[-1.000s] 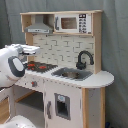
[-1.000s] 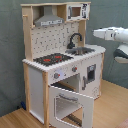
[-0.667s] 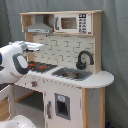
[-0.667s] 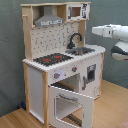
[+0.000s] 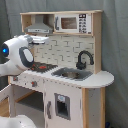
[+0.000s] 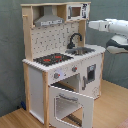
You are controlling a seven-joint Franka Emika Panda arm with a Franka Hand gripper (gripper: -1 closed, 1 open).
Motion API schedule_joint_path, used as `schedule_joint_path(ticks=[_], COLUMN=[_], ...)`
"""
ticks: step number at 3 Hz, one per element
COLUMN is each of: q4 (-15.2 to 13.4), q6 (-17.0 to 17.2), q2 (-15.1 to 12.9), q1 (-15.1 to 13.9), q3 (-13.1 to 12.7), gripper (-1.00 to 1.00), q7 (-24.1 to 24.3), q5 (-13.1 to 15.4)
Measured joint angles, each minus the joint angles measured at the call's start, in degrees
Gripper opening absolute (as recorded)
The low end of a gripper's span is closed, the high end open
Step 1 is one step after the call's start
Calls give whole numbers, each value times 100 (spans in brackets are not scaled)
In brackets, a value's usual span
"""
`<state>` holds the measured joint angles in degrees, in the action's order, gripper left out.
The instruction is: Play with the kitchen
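kitchen (image 6: 60, 70) oven door (image 6: 70, 105) hangs open; arm (image 6: 107, 26) should approach slowly beside the tap (image 6: 75, 40); end effector is empty; whether it is open or closed cannot be told.

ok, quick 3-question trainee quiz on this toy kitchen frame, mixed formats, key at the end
1. True or false: in the second exterior view, the oven door hangs open.
2. Multiple choice: what sits directly beside the hob on the counter? A) a kettle B) the sink with the black tap C) a toaster
3. Short answer: in the first exterior view, which unit sits on the top shelf to the right of the grey hood?

Key
1. True. The windowed door is swung outward, showing the cavity behind it.
2. B
3. The microwave, white, with a dark window.
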<state>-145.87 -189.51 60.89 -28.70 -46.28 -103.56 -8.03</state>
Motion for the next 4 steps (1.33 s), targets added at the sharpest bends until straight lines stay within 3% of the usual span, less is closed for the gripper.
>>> schedule_joint_path(ticks=[1,4], q4=[360,876], q6=[-71,-398], q2=[-470,-1733], q1=[-193,-333], q3=[57,446], gripper=[100,100], q7=[-280,-1268], q5=[0,3])
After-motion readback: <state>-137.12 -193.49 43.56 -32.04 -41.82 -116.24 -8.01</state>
